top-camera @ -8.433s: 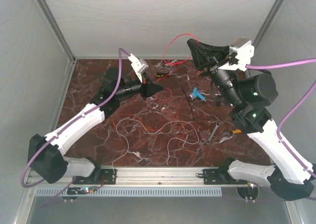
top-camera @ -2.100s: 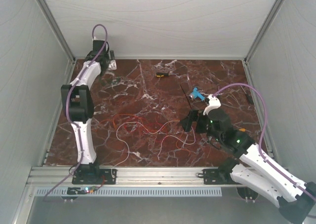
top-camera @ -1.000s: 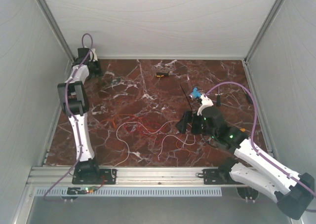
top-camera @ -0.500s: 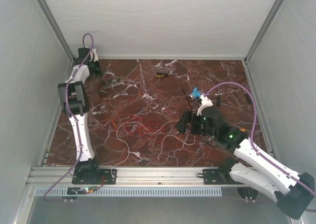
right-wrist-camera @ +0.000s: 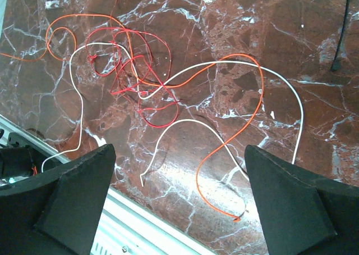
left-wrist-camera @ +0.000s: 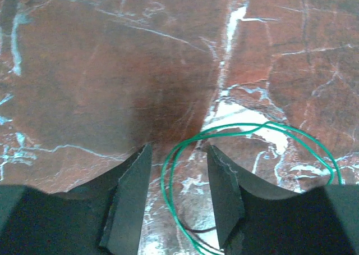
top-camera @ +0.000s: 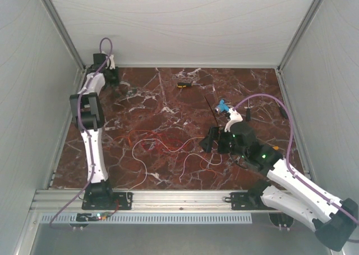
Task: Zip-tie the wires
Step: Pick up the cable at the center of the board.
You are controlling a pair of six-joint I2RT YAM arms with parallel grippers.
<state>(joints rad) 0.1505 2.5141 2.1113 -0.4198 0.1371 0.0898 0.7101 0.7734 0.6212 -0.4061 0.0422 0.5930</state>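
hovering over the wires (right-wrist-camera: 140, 81) w/ right gripper (right-wrist-camera: 176, 151) spread wide, empty; looks like the gathering step. zip tie (top-camera: 210, 108) lies on table (top-camera: 140, 98) just beyond. left gripper (left-wrist-camera: 178, 149) narrow, empty; next needs strands bunched first.

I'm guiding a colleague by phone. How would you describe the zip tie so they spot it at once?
On the red marble table, look right of centre, just beyond the right arm. The zip tie lies there beside a small blue object. Unlike the nearby wires, which are coloured and curl, it is a straight black strip.
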